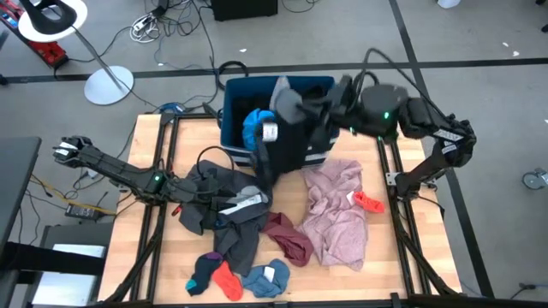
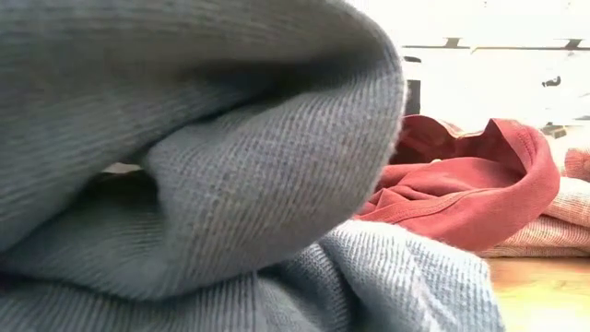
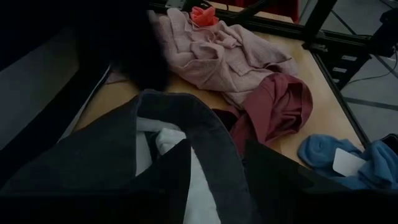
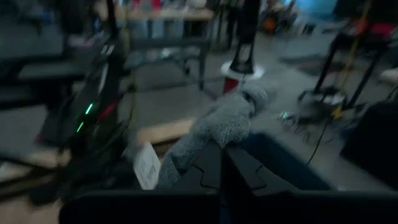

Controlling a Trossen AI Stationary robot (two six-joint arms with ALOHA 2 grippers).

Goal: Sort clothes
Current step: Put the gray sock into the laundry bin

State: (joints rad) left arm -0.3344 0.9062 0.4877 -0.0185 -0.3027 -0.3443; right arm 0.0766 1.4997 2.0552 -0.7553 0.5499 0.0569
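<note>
gripping grey garment (image 4: 214, 127) over blue bin (image 1: 235, 94), right gripper (image 1: 295, 104) jaws closed; left gripper (image 1: 210, 190) jaws open.

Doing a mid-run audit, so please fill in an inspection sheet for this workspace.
Surface: wooden table, mostly covered.
Job's things: pink garment, maroon garment, dark grey garment, small socks on the table; a black garment hangs at the blue bin.
Clutter: nothing seen.
Grippers: right claw shut on a grey garment above the bin; left claw open over the dark grey garment.
Cables: loose cords on the floor.
Surroundings: white lamp stand.
</note>
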